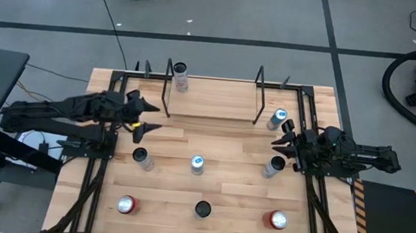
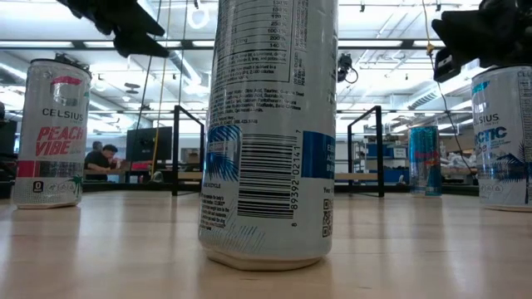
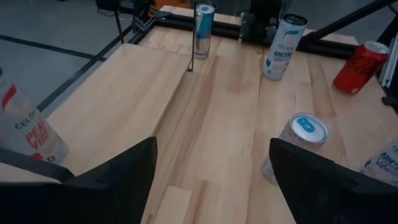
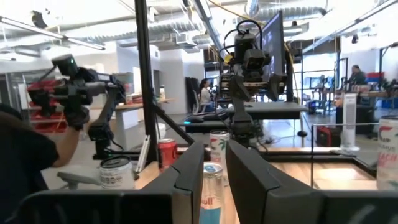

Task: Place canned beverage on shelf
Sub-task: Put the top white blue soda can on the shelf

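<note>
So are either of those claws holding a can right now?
No. The left claw is open above the table with nothing between its fingers, and the right claw holds no can either.

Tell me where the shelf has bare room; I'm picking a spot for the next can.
The shelf carries one can at its left back corner, by the left post. The board is otherwise bare across to the right posts. Crowded ground lies in front: a middle row of three cans and a front row of three.
</note>
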`<state>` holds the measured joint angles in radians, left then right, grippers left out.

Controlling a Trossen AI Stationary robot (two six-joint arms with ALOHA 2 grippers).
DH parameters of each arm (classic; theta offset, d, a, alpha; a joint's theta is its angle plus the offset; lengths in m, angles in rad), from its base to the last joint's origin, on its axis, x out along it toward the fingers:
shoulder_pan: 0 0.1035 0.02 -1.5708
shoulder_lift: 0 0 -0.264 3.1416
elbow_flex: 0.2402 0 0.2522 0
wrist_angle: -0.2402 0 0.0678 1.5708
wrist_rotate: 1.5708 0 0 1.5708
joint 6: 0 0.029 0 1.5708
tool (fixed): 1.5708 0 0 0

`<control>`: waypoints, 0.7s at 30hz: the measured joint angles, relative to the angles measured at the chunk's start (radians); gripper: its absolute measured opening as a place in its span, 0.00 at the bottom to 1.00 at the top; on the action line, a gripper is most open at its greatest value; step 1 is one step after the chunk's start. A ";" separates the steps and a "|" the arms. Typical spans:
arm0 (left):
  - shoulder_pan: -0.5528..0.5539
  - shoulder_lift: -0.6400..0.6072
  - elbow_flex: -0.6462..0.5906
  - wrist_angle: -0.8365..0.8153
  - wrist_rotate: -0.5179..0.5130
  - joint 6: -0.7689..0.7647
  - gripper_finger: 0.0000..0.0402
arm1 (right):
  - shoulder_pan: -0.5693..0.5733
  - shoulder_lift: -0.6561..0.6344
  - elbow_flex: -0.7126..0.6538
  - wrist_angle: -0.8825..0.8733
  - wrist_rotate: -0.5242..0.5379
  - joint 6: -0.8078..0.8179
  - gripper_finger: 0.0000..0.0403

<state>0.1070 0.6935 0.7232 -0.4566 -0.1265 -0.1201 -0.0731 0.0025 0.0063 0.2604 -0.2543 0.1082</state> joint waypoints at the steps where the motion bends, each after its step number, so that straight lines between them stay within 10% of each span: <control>1: 0.000 0.000 -0.009 0.007 0.000 0.000 0.78 | 0.000 0.000 0.000 0.000 0.000 0.005 0.21; 21: 0.000 0.000 -0.046 0.139 0.000 0.035 0.78 | 0.000 0.000 0.000 -0.005 -0.061 0.021 0.74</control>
<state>0.1071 0.6937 0.6777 -0.3172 -0.1261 -0.0853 -0.0731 0.0029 0.0063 0.2549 -0.3153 0.1287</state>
